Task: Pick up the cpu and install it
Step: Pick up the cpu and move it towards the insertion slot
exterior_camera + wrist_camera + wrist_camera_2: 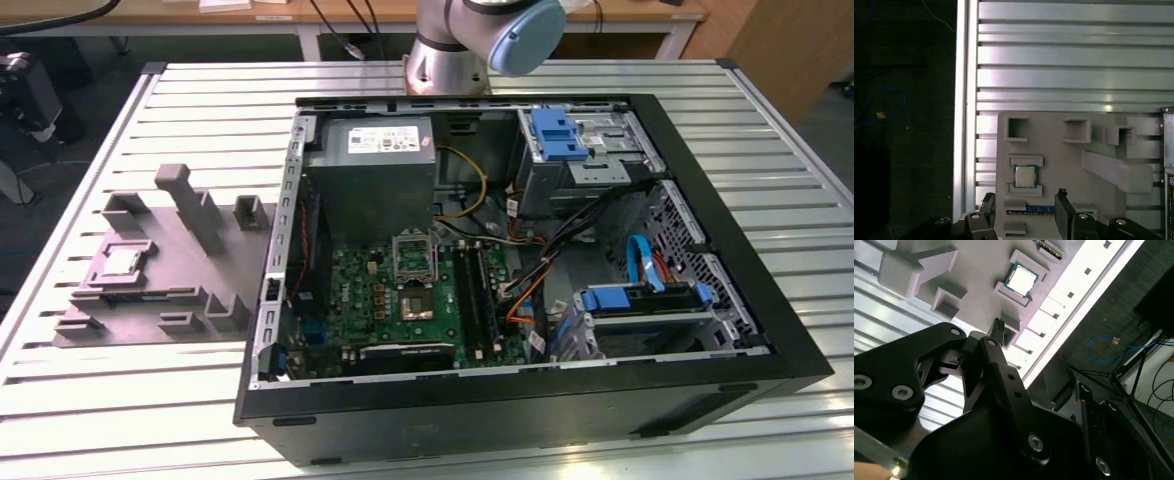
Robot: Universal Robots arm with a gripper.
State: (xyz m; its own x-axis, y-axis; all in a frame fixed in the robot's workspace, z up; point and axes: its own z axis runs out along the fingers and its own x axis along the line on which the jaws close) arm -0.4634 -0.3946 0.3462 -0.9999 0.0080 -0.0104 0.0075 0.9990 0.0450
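On a slatted aluminium table (120, 400), toward the exterior view's left, a grey plastic tray (160, 250) with upright blocks. Just beside it, toward the exterior view's right, an open black computer case (534, 420) on its side, with green motherboard (387, 310), metal-framed socket (414, 257), grey power supply (380, 150), blue-tabbed drive bay (558, 135) and loose cable bundles. Behind the case, the silver and blue arm base (467, 40), cut off at the frame's edge. Beyond the table, wooden desks (160, 12). Past the table's rim in both wrist views, dark floor (1114, 300) with a looped blue cable (1126, 346).

Flat in a square recess of the tray, silvery top up, between 2 low blocks: the cpu (123, 263), also plain in the first wrist view as cpu (1025, 176) and in the second as cpu (1021, 280).

Above the tray, near the cpu but apart from it, the gripper (1025, 196), its 2 black fingers (1061, 200) about half open with nothing held between. Finger roots out of frame in the first wrist view. In the second wrist view, part of the tray cut off by the frame's top, 1 fingertip (998, 326) showing. Height over the cpu hard to judge.
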